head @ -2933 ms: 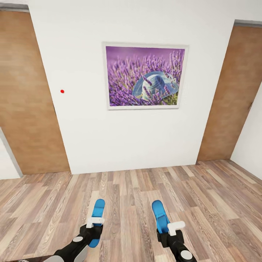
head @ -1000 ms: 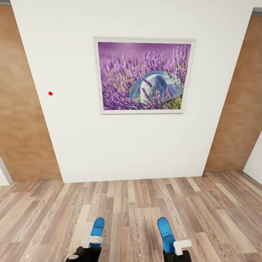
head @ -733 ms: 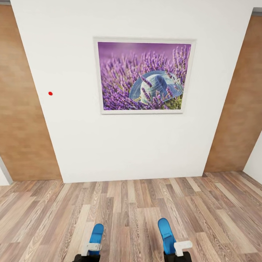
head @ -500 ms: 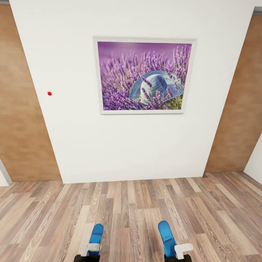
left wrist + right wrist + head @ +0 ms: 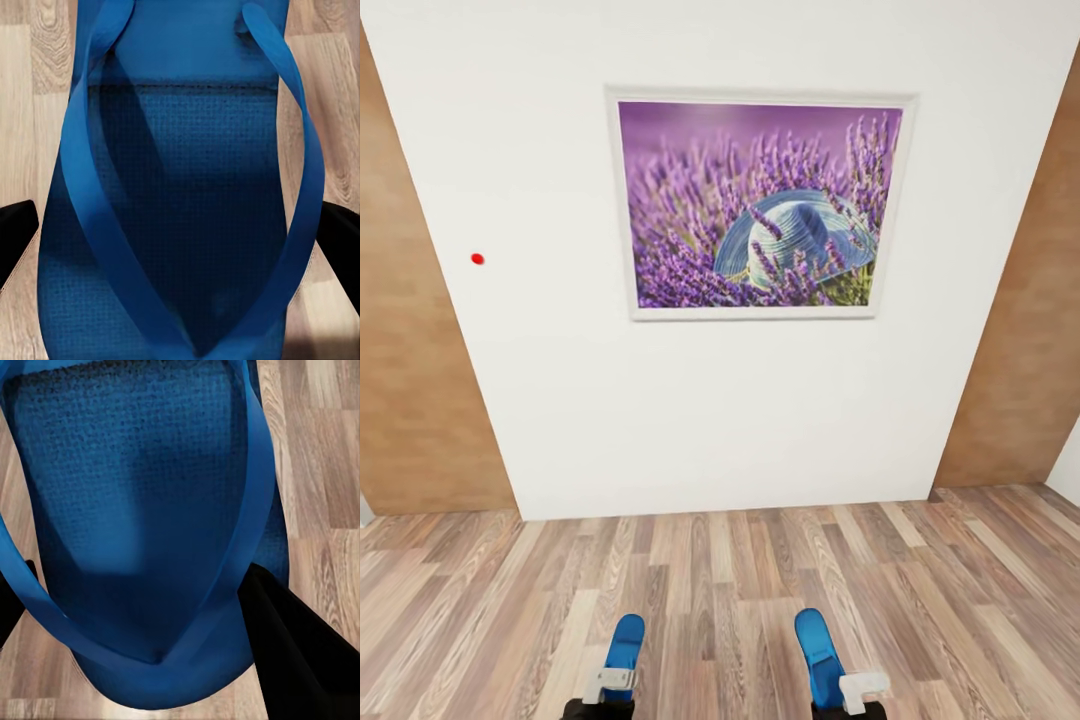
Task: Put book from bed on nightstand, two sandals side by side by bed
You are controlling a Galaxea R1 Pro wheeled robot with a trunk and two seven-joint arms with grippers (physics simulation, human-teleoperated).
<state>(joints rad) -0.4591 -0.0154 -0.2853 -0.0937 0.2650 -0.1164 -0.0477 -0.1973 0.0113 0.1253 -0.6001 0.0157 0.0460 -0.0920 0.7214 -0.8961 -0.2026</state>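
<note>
Both arms are loaded and the robot is facing a white wall [image 5: 740, 410] with the framed lavender picture [image 5: 758, 203] dead ahead. The left gripper [image 5: 610, 690] is pinching one blue sandal [image 5: 626, 643], and the right gripper [image 5: 852, 692] is clamped on the other blue sandal [image 5: 819, 652]; both soles jut forward over the wood-plank floor [image 5: 720, 580]. In the left wrist view the sandal [image 5: 184, 202] sits between the two dark fingers [image 5: 15, 236], straps up, and in the right wrist view the second sandal [image 5: 142, 525] shows a black finger [image 5: 296, 652] pressed against its edge. No bed, book or nightstand in sight here, so this looks like the carrying leg of the job, with the placing not yet done. The danger, as I judge it: the wall is close, and rolling any further forward could drive the sandal tips into it and knock them loose from a grip that holds only the toe end. A sharp turn could swing them too. Compared with the earliest head picture, the camera has closed in: the picture looms larger, the tan doors [image 5: 415, 380] have slid out toward the edges, and the grippers sit lower at the bottom of the view.
</note>
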